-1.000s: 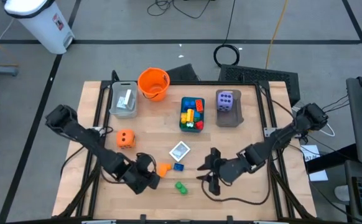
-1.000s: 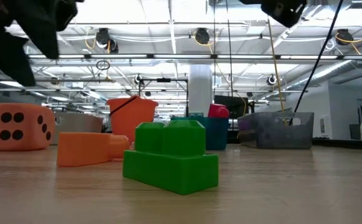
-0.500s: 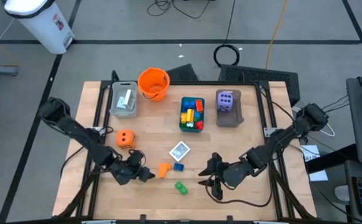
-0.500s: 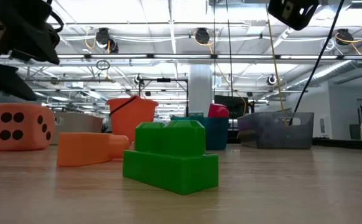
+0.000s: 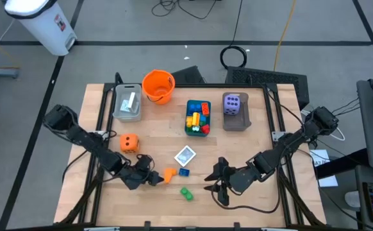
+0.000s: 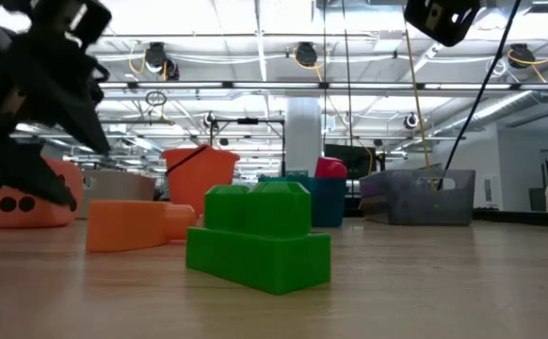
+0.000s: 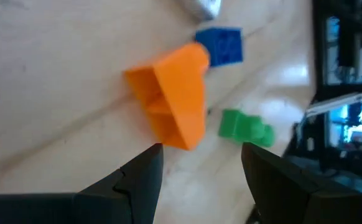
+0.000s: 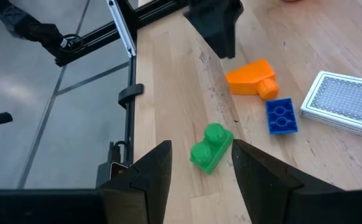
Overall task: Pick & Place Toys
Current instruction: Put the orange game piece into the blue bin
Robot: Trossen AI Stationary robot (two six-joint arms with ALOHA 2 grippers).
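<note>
The left arm lies low over the front left part of the table, stretched from its base at the left edge toward the middle, and the left gripper point(image 5: 149, 178) is close above the wood with its two fingers point(image 7: 137, 180) parted and empty, nothing between them. Just ahead of these fingertips lies the orange brick point(image 7: 171, 102) on its side, not touched by them; behind it, a little farther, is the small blue brick point(image 7: 221, 45), and to one side of the orange one is the green brick point(image 7: 244, 127). The right arm comes in from the right edge, bent down but held higher than the left, and the right gripper point(image 5: 215, 183) hangs over the front of the table with its fingers point(image 8: 153, 180) also apart and holding nothing. The green brick point(image 8: 210, 146) is nearest in front of it, then the orange brick point(image 8: 250, 79) and the blue brick point(image 8: 282, 116), and beyond them a white printed card point(image 8: 349, 102) lies flat. Farther from both grippers, the orange die point(image 5: 129, 143) stands behind the left gripper. At the far side the teal tray point(image 5: 198, 117) holds several coloured bricks, the purple die point(image 5: 233, 104) sits in a grey tray point(image 5: 238, 122), and the orange bucket point(image 5: 158, 86) stands beside another tray point(image 5: 127, 102).
</note>
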